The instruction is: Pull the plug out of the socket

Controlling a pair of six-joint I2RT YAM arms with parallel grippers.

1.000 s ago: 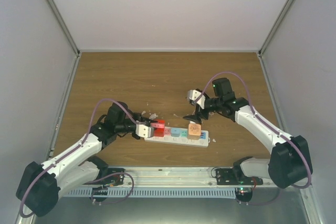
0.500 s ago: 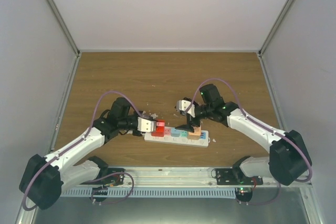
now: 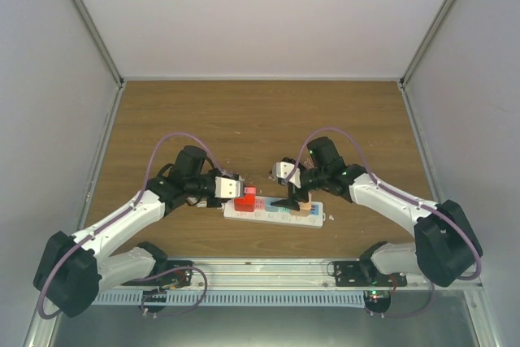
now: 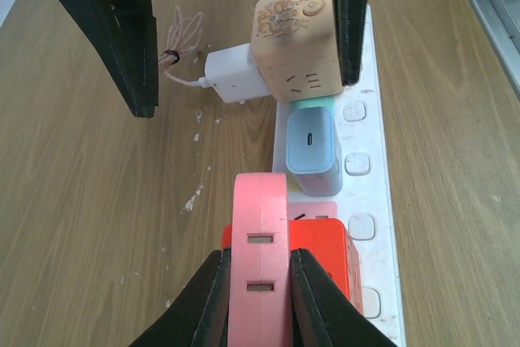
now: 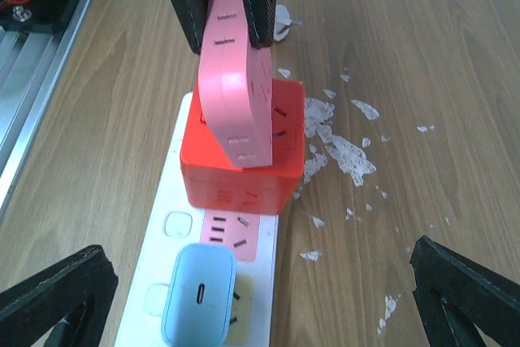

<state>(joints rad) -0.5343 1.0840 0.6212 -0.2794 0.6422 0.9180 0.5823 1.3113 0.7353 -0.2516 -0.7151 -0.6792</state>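
Wood table, white socket, pale flecks

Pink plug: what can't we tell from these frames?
- Whether the pink plug is clear of the red cube adapter: in both wrist views its own body covers the pins.
- Whether the right hand touches the peach cube: in the left wrist view a finger overlaps its edge, and the right wrist view cuts the cube off.
- Top view: the plug is too small, and the left hand covers it.

right end effector has descended to straddle the light-blue plug
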